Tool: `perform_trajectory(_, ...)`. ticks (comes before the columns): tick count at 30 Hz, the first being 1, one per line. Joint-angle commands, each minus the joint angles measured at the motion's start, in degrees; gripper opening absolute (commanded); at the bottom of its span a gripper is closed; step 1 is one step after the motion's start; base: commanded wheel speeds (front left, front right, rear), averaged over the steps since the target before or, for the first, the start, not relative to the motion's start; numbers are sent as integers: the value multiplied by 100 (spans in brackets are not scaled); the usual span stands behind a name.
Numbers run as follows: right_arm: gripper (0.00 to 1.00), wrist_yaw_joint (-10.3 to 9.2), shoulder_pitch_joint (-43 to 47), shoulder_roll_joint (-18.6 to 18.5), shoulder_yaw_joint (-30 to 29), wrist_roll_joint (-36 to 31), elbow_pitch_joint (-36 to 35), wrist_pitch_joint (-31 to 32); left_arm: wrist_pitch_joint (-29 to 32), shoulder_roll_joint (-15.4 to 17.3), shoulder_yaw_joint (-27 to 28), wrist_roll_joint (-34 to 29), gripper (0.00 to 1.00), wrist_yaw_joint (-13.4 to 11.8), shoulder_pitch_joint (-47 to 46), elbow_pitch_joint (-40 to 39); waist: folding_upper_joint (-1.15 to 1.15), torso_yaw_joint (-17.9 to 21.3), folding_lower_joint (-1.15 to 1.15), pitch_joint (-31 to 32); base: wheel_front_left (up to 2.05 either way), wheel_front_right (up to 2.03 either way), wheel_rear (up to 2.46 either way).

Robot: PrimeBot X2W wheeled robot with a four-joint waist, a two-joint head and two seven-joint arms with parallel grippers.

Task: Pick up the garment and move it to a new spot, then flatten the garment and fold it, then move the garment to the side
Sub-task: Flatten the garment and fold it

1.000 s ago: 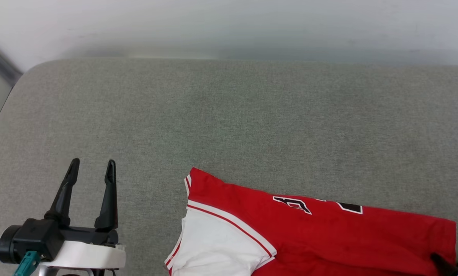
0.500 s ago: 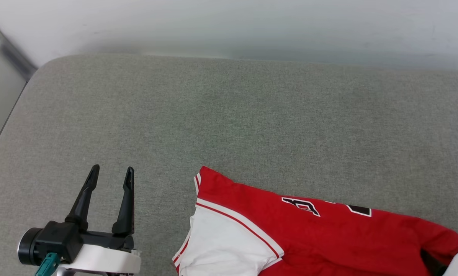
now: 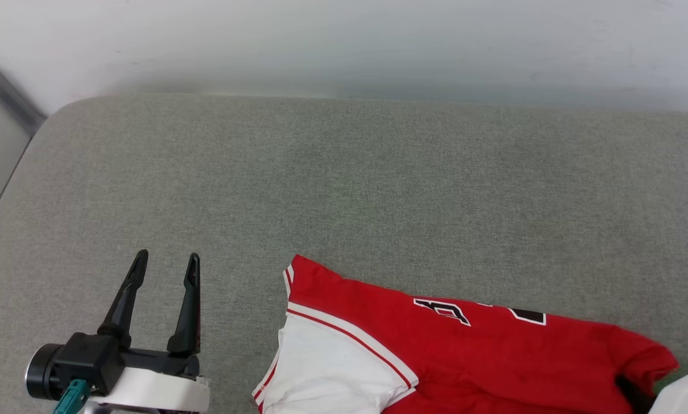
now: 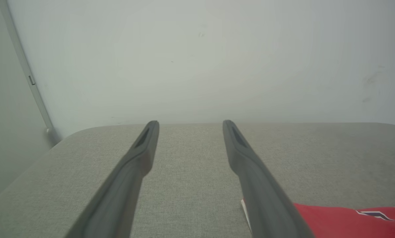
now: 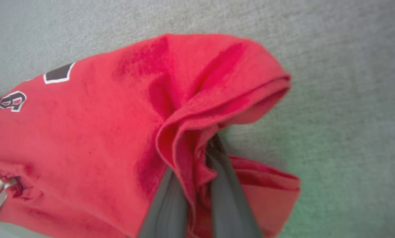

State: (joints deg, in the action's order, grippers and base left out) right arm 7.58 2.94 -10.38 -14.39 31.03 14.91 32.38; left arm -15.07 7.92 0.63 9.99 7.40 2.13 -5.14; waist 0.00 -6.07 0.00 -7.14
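Grey surface [image 3: 344, 190], garment [image 3: 436, 356] at its near right, partly folded. Step looks like folding: right end effector [image 5: 197, 165] pinches a red fold of it; left end effector [image 3: 167, 257] spread wide, empty, left of the white sleeve [image 3: 332, 368]. Next needs a clean lift, grip holding.

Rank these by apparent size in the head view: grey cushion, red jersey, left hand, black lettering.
Largest to smallest:
1. the grey cushion
2. the red jersey, cut off at the bottom edge
3. the left hand, nearer the camera
4. the black lettering
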Motion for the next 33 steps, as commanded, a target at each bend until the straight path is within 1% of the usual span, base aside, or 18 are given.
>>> perform_trajectory(1, 0, -16, 71, -49, -40, -66, 122, -1, -12, 5, 1, 16, 100, 7, 63, 10, 0, 10, 0, 5, 0, 0, 0)
perform_trajectory(8, 0, -17, -258, -295, -803, -496, 327, -378, -12, 29, -38, 39, 100, 9, 48, -1, 0, 67, 0, 1, 0, 0, 0)
perform_trajectory(11, 0, -14, -418, -441, -1078, -800, 408, -570, -12, 40, -60, 47, 100, 9, 31, 11, 0, 79, 0, -8, 0, 0, 0)
perform_trajectory(13, 0, -13, -517, -442, -1256, -918, 466, -711, -12, 52, -77, 35, 100, 10, 23, 26, 0, 83, 0, -4, 0, 0, 0)
perform_trajectory(15, 0, -11, -555, -413, -1314, -992, 477, -708, -12, 59, -75, 16, 100, 10, 24, 27, 0, 92, 0, 8, 0, 0, 0)
perform_trajectory(18, 0, -11, -510, -396, -1206, -1052, 313, -634, -12, 43, -57, 16, 100, 9, 46, 24, 0, 118, 0, 36, 0, 0, 0)
perform_trajectory(20, 0, -11, -435, -321, -1105, -978, 125, -544, -12, 33, -41, 15, 100, 9, 84, 44, 0, 148, 0, 86, 0, 0, 0)
perform_trajectory(24, 0, -11, -206, -208, -826, -836, -476, -223, -12, 2, -63, 34, 100, 9, 142, 81, 0, 209, 0, 227, 0, 0, 0)
perform_trajectory(27, 0, -11, 53, -119, -499, -746, -999, 125, -12, -18, -78, 55, 100, 10, 178, 99, 0, 240, 0, 335, 0, 0, 0)
perform_trajectory(31, 0, -11, 380, 132, -66, -479, -1722, 673, -12, 17, -217, 130, 100, 10, 259, 193, 0, 250, 0, 499, 0, 0, 0)
perform_trajectory(33, 0, -11, 464, 308, 31, -422, -2030, 857, -12, 74, -261, 166, 100, 9, 266, 237, 0, 249, 0, 571, 0, 0, 0)
